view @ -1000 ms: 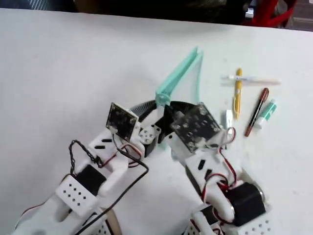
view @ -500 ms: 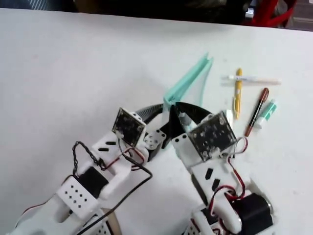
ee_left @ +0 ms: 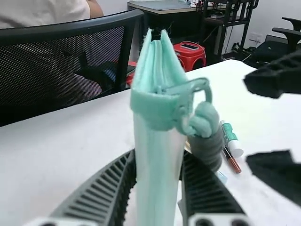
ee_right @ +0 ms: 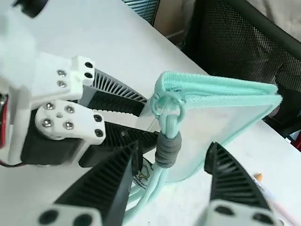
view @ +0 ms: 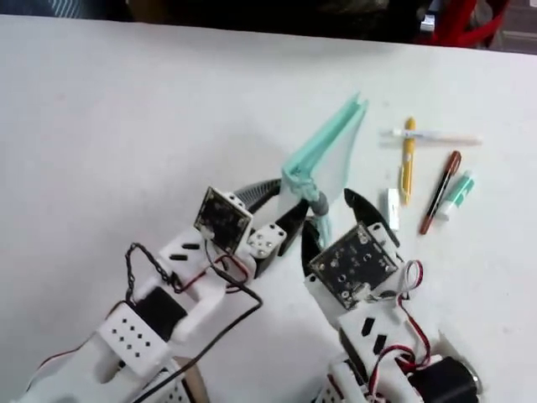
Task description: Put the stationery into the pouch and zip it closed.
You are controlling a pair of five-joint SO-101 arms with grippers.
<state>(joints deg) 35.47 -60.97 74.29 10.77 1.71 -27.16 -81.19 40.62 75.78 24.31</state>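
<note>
White counter (view: 126,109) lies bare and wide to the left in the high view. Your left tool (view: 289,195) is clenched on the near end of the upright teal pouch (view: 327,147), and the right tool (view: 325,210) is released, astride the zip pull (view: 320,204). Loose pens (view: 408,159) crowd the right side.

In the left wrist view the pouch (ee_left: 157,141) is pinched between the fingers (ee_left: 103,188), with the counter's far edge and a mesh chair (ee_left: 56,61) behind.

In the right wrist view, spread fingers (ee_right: 113,181) flank the zip pull (ee_right: 168,148) without touching it.
</note>
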